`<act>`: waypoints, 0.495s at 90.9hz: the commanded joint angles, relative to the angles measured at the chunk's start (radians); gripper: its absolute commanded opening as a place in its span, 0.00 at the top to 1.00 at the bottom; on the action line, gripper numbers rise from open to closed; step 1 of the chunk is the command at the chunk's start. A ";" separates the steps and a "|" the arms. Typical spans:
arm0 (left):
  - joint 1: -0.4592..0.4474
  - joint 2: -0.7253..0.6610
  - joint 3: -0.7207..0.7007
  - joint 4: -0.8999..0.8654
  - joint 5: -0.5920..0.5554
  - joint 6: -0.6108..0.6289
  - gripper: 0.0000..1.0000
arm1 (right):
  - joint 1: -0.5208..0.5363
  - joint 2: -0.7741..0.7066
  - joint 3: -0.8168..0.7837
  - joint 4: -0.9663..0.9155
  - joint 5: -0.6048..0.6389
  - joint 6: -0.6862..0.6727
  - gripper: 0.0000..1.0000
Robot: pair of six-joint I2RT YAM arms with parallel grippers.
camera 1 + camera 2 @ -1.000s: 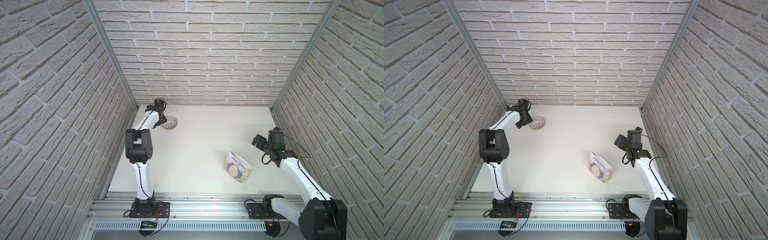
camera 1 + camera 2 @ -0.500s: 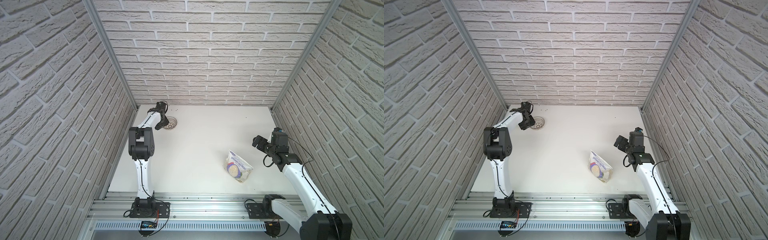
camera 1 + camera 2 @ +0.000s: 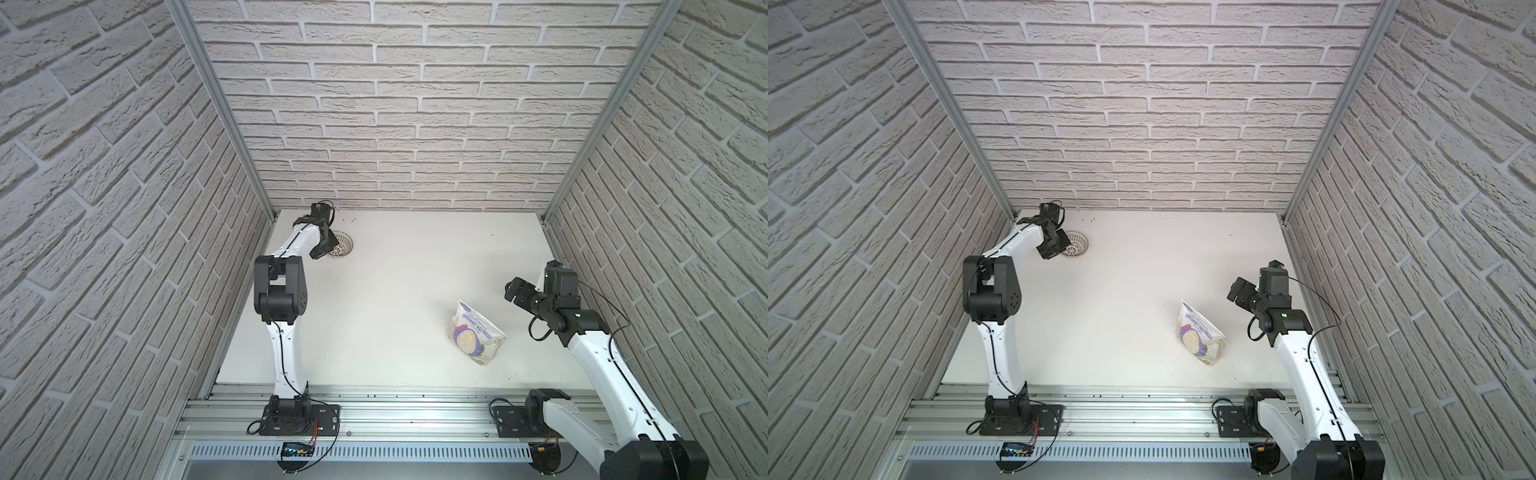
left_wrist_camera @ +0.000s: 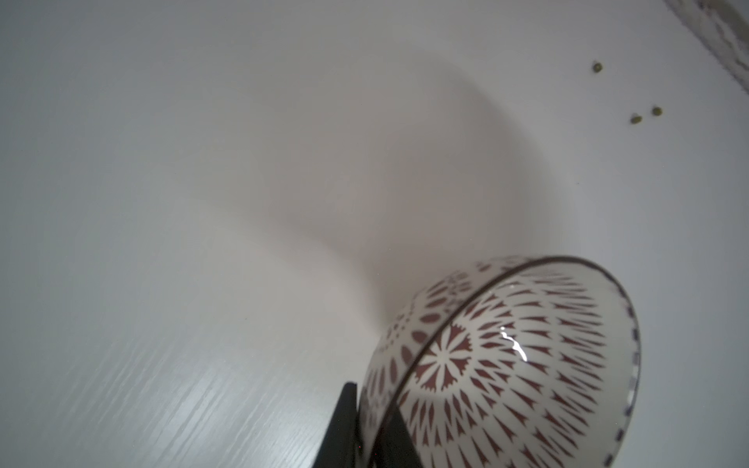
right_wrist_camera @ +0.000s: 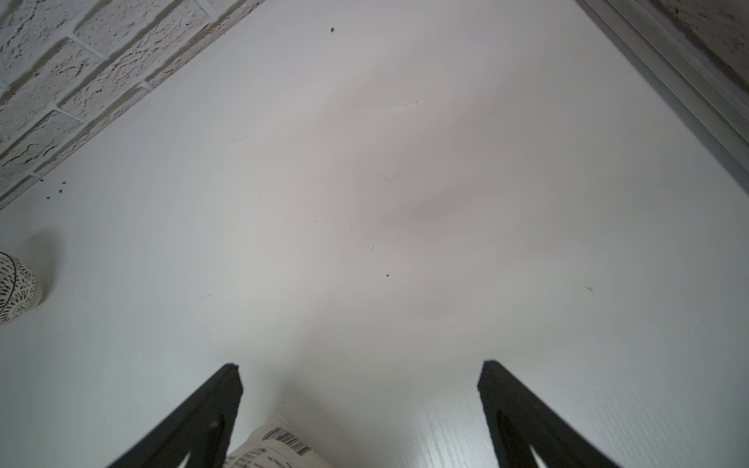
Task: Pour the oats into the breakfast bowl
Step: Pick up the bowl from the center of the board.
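Pinching the rim of the glossy round bowl [image 4: 506, 364], empty inside, the left gripper [image 4: 371, 405] sits at eleven o'clock on the table [image 3: 395, 291]. The crinkly plastic oat pouch [image 3: 473, 332] lies at four o'clock, the right gripper [image 5: 360, 366] spread beside it.

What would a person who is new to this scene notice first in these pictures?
The oatmeal pouch sits on the white table, toward its right front, with the right claw wide open close to it. In the far left corner, the left claw grips the rim of the patterned breakfast bowl.
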 commanded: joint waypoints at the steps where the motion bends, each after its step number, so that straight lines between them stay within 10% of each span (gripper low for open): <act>1: -0.004 -0.143 -0.053 -0.051 0.029 -0.009 1.00 | 0.004 -0.022 0.053 -0.023 -0.042 0.015 0.05; 45: -0.591 -0.756 -0.690 0.113 0.056 -0.228 1.00 | 0.017 -0.083 0.195 -0.191 -0.166 -0.067 0.05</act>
